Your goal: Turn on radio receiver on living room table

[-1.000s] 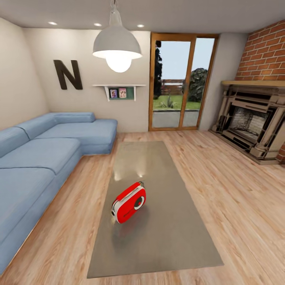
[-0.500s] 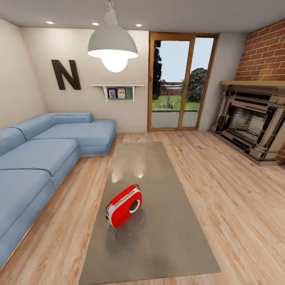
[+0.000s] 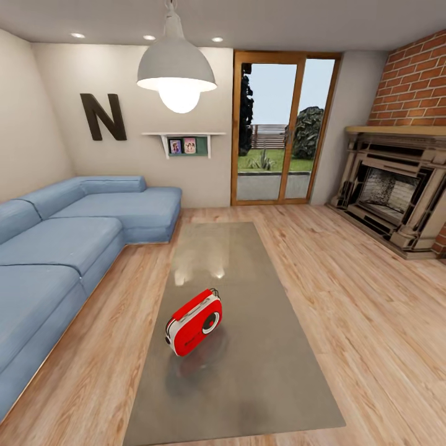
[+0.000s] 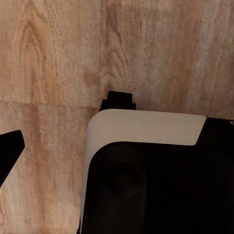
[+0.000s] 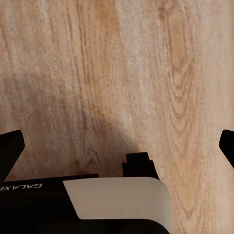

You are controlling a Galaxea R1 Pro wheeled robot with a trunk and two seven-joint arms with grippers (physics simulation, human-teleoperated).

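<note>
Sofa [image 3: 68,248] sits at my left exactly as half a second ago, so my view, which shifted in the half second before that, has now settled. Centre-frame, the radio receiver [image 3: 194,323] stands tilted on the grey surface [image 3: 260,371], toward its near end, dial facing me. Brick fireplace [image 3: 396,198] on the right is likewise unmoved. My wrist views look down at floor planks [image 4: 58,58]; the right pincer is open, whether the left is open or closed I cannot tell. I judge the approach finished, reaching comes next

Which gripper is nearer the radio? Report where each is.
Left, likely: the radio sits left of centre on the table ahead. The left gripper's fingertip and the right gripper both point at floor planks, short of it.
</note>
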